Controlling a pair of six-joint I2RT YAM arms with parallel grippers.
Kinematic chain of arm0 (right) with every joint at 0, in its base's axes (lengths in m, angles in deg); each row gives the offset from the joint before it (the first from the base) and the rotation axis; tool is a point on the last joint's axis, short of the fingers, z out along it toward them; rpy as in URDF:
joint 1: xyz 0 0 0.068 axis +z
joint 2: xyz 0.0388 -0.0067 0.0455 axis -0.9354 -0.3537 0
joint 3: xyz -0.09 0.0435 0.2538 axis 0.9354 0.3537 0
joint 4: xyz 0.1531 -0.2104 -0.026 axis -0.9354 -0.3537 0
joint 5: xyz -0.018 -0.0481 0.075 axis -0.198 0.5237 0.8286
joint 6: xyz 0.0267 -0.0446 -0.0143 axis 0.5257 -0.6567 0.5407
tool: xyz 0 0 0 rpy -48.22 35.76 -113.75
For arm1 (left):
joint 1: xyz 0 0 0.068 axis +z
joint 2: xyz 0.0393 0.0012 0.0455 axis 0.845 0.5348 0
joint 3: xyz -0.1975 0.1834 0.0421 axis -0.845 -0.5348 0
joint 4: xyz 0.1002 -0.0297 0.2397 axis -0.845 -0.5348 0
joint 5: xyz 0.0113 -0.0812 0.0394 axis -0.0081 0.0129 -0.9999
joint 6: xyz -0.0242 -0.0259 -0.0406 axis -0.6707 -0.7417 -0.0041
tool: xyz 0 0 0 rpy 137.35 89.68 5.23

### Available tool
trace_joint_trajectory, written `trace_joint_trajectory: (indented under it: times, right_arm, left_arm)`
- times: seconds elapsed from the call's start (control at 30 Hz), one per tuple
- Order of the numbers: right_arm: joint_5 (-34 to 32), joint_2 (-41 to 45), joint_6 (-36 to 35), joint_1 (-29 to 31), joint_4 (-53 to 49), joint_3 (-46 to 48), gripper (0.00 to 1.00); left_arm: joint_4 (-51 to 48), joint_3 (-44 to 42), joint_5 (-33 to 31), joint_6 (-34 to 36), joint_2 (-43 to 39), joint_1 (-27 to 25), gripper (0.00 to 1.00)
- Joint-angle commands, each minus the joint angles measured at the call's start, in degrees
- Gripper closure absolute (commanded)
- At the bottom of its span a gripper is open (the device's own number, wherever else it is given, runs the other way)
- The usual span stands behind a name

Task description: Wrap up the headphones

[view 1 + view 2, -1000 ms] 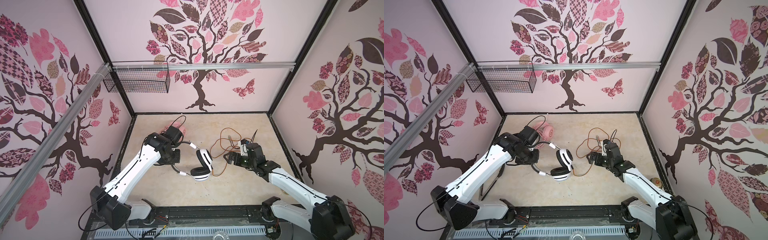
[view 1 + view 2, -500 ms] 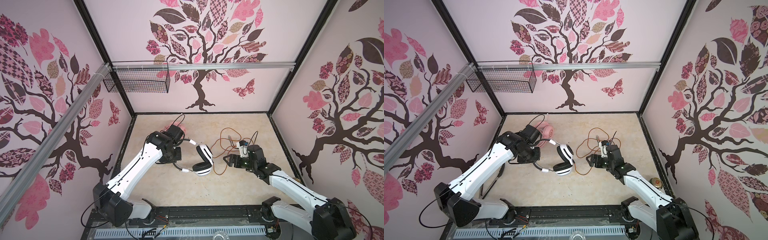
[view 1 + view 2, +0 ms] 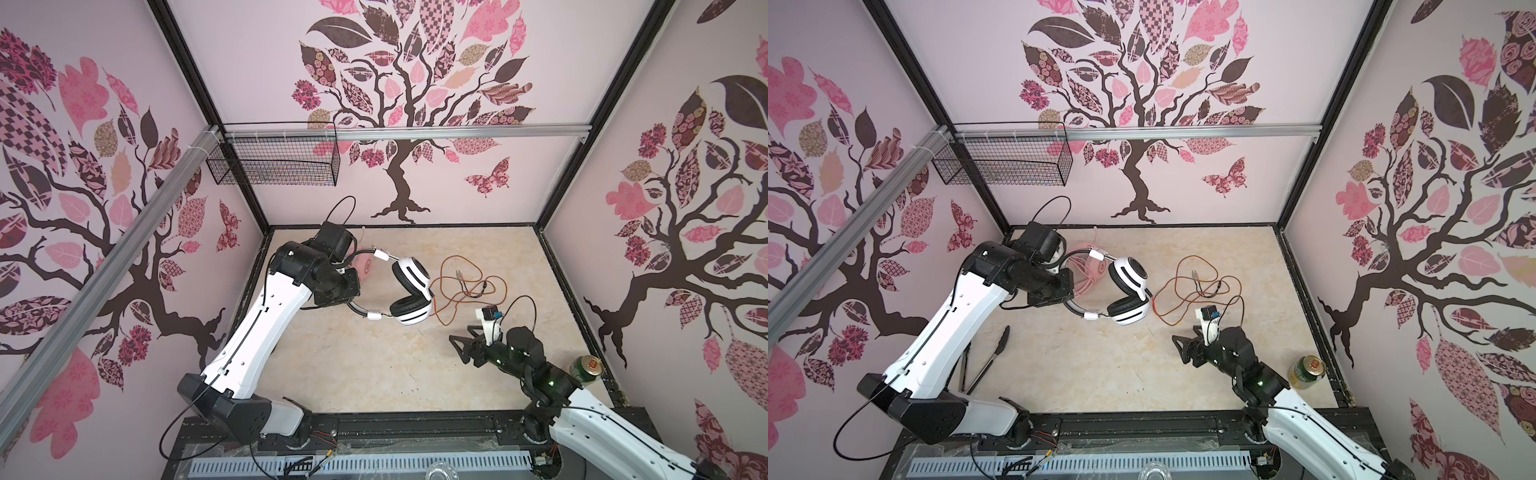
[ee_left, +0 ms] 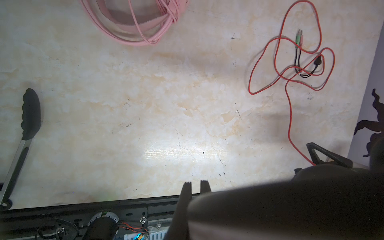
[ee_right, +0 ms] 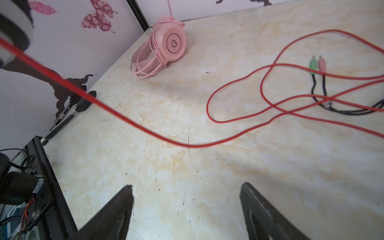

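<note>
Nearest: right gripper (image 5: 187,185), jaws wide apart, holding nothing, low over bare tabletop (image 3: 353,374). Just beyond, orange-red cable (image 4: 289,116) in loose crossing loops on the tabletop, plugs (image 5: 316,63) amid the loops, one run rising to the white headset (image 3: 409,291). Farther in, left gripper (image 4: 196,182) clamped tight on the thin headband (image 3: 358,309), headset apparently lifted off the tabletop, cups toward the middle. At the back, pink headset (image 5: 172,44) lying with its own cable already wound around it.

Probably light and limp, the orange-red cable: likely to slip, spring back, and snag where loops cross. Best pinched on a single free run near the cups, not in the tangle. Rigid cups and springy headband: firm enough to wind around.
</note>
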Motion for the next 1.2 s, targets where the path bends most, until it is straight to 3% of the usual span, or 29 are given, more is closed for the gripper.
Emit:
trace_joint_trajectory:
  times: [0.0, 0.1, 0.23, 0.47, 0.77, 0.9, 1.17]
  right_arm:
    - [3.00, 6.90, -9.82, 0.10, 13.15, 6.21, 0.22]
    - [3.99, 10.78, -16.83, 0.17, 16.08, 9.28, 0.25]
    - [2.47, 6.08, -17.39, 0.13, 19.44, 8.40, 0.25]
    - [2.01, -10.60, -19.50, 0.12, 20.74, 1.05, 0.23]
    - [-3.15, -16.39, -28.60, -0.07, 24.22, -0.39, 0.18]
    - [-6.29, -17.35, -31.89, -0.87, 32.49, 2.82, 0.15]
    - [-5.64, -23.97, -34.41, -4.28, 38.94, 1.69, 0.13]
  left_arm:
    - [-3.29, 6.42, 1.32, -2.32, 0.13, 0.06, 1.00]
    - [-9.28, 11.63, -1.00, -1.43, 2.80, 0.11, 1.00]
    - [-13.79, 16.65, -1.34, 2.21, 5.19, 0.20, 1.00]
    - [-12.62, 16.72, 4.00, 4.92, 3.27, 0.36, 1.00]
    - [-11.91, 14.29, 5.98, 7.13, 0.27, 0.71, 1.00]
    - [-11.90, 13.64, 5.95, 7.34, -0.47, 0.69, 1.00]
    - [-12.07, 14.35, 8.96, 7.81, -1.85, 0.78, 1.00]
